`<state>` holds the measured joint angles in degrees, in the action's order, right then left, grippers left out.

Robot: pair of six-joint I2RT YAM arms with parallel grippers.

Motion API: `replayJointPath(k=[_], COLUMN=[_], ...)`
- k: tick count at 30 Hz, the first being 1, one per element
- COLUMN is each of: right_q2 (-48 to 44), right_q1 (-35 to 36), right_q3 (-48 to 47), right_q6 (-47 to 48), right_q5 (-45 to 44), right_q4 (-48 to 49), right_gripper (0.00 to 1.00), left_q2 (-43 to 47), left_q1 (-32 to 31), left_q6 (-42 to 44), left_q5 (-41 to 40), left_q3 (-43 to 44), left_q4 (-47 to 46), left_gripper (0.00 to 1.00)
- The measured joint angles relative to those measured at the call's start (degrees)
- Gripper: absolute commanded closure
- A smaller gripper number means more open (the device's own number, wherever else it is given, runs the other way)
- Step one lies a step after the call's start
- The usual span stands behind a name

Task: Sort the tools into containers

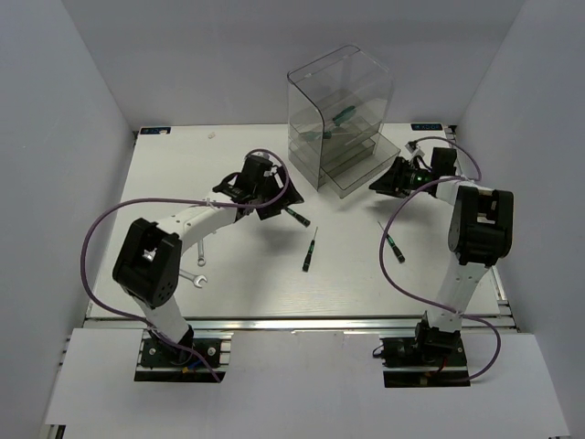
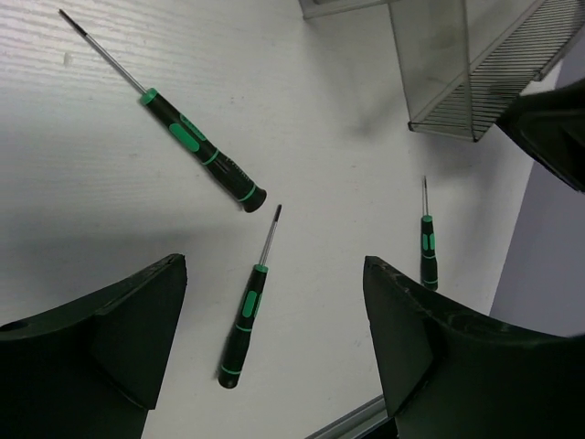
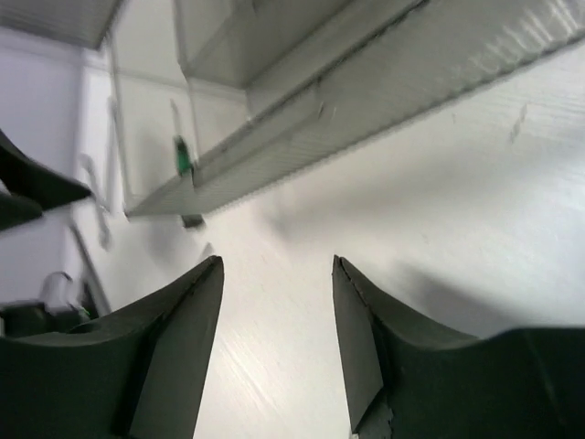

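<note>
The clear smoky drawer unit (image 1: 338, 114) stands at the back, its lower drawers (image 1: 361, 169) pulled out. Two green-and-black screwdrivers lie inside it. Three screwdrivers lie on the table: one (image 1: 297, 216) just right of my left gripper (image 1: 281, 195), one (image 1: 311, 249) in the middle, one (image 1: 393, 242) on the right. In the left wrist view they show as one upper left (image 2: 196, 146), one between the fingers (image 2: 245, 315) and one further right (image 2: 427, 251). My left gripper (image 2: 274, 270) is open and empty. My right gripper (image 1: 384, 181) (image 3: 277, 265) is open and empty beside the open drawer (image 3: 366, 101).
Two silver wrenches (image 1: 194, 278) (image 1: 203, 249) lie by the left arm's lower link. White walls enclose the table on three sides. A green spot (image 3: 184, 155) shows through the drawer plastic in the right wrist view.
</note>
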<state>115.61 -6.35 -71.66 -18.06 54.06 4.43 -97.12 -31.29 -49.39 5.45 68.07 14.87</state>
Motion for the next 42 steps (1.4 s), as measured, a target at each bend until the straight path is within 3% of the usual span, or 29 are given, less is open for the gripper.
replayJointPath(k=[4, 8, 9, 10, 11, 13, 15, 16, 18, 19, 28, 42], right_q2=[-4.9, -16.8, -21.1, -25.3, -29.8, -37.6, -41.2, -41.2, -38.5, -37.0, -35.5, -37.2], right_q1=[0.4, 0.8, 0.9, 0.9, 0.9, 0.7, 0.0, -0.2, -0.7, -0.8, -0.8, -0.8], right_q3=[-2.1, 3.9, 7.1, 10.6, 14.3, 20.9, 23.2, 22.6, 19.3, 17.8, 16.8, 19.4], right_q6=[19.8, 34.5, 37.3, 39.4, 40.6, 42.2, 43.0, 43.4, 43.8, 43.8, 42.1, 41.3], right_q5=[-6.2, -15.1, -17.9, -20.1, -22.5, -27.0, -28.2, -28.2, -26.6, -26.0, -22.2, -20.2], right_q4=[-18.4, -24.5, -23.6, -22.2, -20.2, -15.5, -13.7, -13.8, -16.0, -16.6, -18.0, -18.0], right_gripper=[0.50, 0.51, 0.47, 0.21, 0.11, 0.11, 0.24, 0.45, 0.59, 0.61, 0.60, 0.60], left_q2=[-4.2, -9.3, -10.9, -12.3, -14.1, -17.3, -20.2, -21.5, -23.3, -24.1, -27.3, -32.2], left_q1=[-0.2, -0.6, -0.7, -0.8, -1.0, -1.5, -1.9, -2.0, -2.2, -2.3, -2.4, -2.7], left_q6=[-1.0, -2.0, -2.3, -2.4, -2.6, -3.2, -3.7, -4.0, -4.7, -5.1, -9.7, -13.2], left_q5=[-0.9, -2.1, -2.5, -2.8, -3.4, -4.6, -5.3, -5.6, -6.0, -6.2, -8.7, -10.8], left_q3=[5.4, 10.8, 12.3, 13.9, 15.8, 19.5, 22.9, 24.2, 26.1, 26.8, 29.2, 36.7], left_q4=[4.8, 9.5, 10.8, 12.2, 13.9, 16.6, 19.6, 20.9, 23.1, 24.1, 30.2, 32.0], left_gripper=[0.22, 0.31, 0.31, 0.31, 0.34, 0.37, 0.41, 0.41, 0.41, 0.41, 0.42, 0.41])
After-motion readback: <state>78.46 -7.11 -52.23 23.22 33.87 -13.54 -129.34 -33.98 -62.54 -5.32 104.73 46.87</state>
